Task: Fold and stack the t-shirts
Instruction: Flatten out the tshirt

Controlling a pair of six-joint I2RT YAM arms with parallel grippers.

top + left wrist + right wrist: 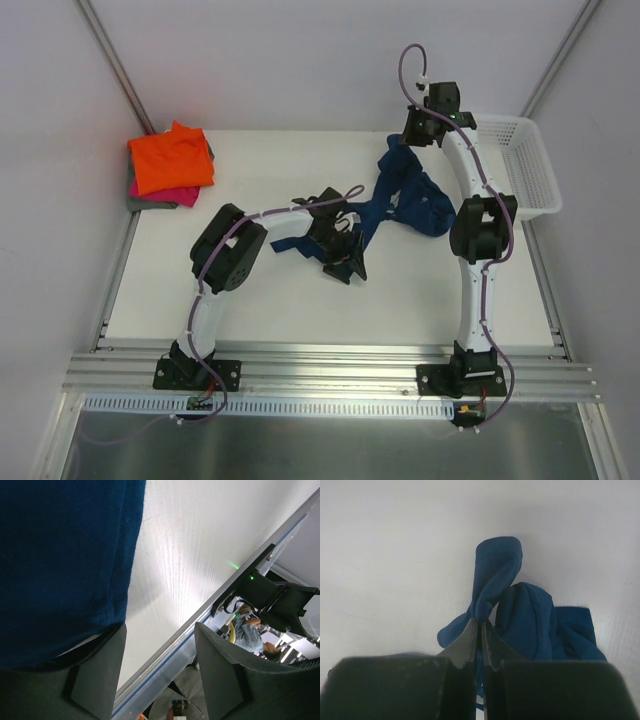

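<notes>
Ten o'clock stack [172, 158] done — my right end effector [480, 622] pinches the unfolded navy t-shirt [415, 200], left end effector [159, 630] spread.

My right claw [480, 624] is black, the t-shirt [405, 200] navy blue, the bench [300, 295] white, the basket [530, 150] white lattice, and I see an orange tee [172, 157] over a pink tee [170, 195] and a grey tee [140, 203].
</notes>
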